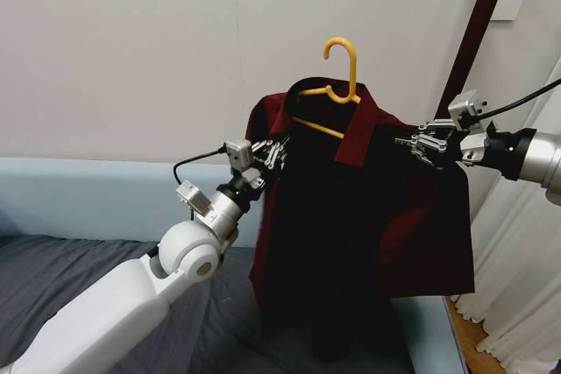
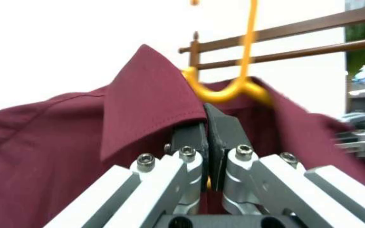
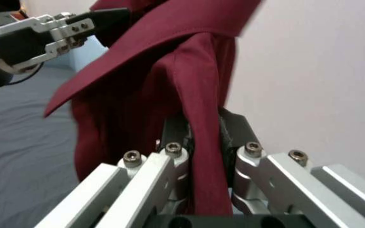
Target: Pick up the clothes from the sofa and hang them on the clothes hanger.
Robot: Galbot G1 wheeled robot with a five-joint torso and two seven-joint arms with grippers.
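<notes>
The dark red shirt [image 1: 351, 216] is off the sofa [image 1: 70, 286] and held in the air in front of the wall, well above the cushions. It is already threaded onto the yellow hanger [image 1: 354, 76]: the collar sits around the hanger's neck and the hook stands up free above it, touching nothing.

The left gripper [image 1: 267, 157] is at the shirt's collar opening on the robot's left side. In the left wrist view its jaws are pressed together just beside the collar, apparently on the fabric, with a sliver of yellow showing between them. The right gripper [image 1: 421, 144] holds the shoulder on the other side, and the right wrist view shows its jaws clamped on a fold of the red cloth. The shirt hangs spread between the two arms, its hem dangling over the sofa's end.

So picking up and dressing the hanger look done. What seems left is the hanging itself. The hook is not yet on anything, and the brown wooden rack [image 1: 478, 32] stands apart, up and to the robot's right. The arms would need to carry the shirt there and catch the hook on a bar.
</notes>
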